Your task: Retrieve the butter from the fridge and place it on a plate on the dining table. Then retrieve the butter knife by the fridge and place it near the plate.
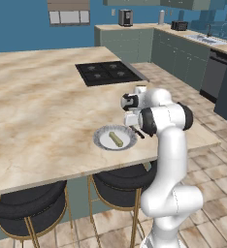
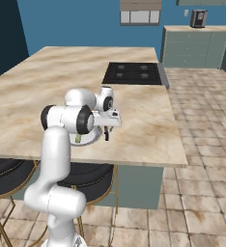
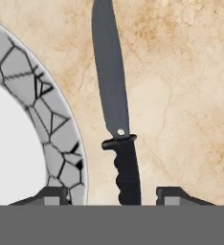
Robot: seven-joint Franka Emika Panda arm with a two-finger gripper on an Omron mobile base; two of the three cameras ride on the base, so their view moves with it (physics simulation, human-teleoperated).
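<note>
The butter (image 1: 116,139), an olive-yellow stick, lies on the round white-grey plate (image 1: 100,135) near the front edge of the dining table (image 1: 38,97). The dark butter knife (image 3: 115,95) lies flat on the marble just right of the plate's rim (image 3: 56,129), blade pointing away from the hand. My gripper (image 3: 113,194) hovers right over the knife's black handle, open, with a gap between each fingertip (image 3: 51,195) and the handle. From the side, the gripper (image 1: 135,127) points down beside the plate. In the right base view my arm hides most of the plate (image 2: 90,140).
A black cooktop (image 1: 110,72) is set into the table behind the plate. Black stools (image 1: 28,208) with gold legs stand under the table's front edge. Grey-green cabinets with a coffee machine (image 1: 125,17) line the back wall. Tiled floor lies to the right.
</note>
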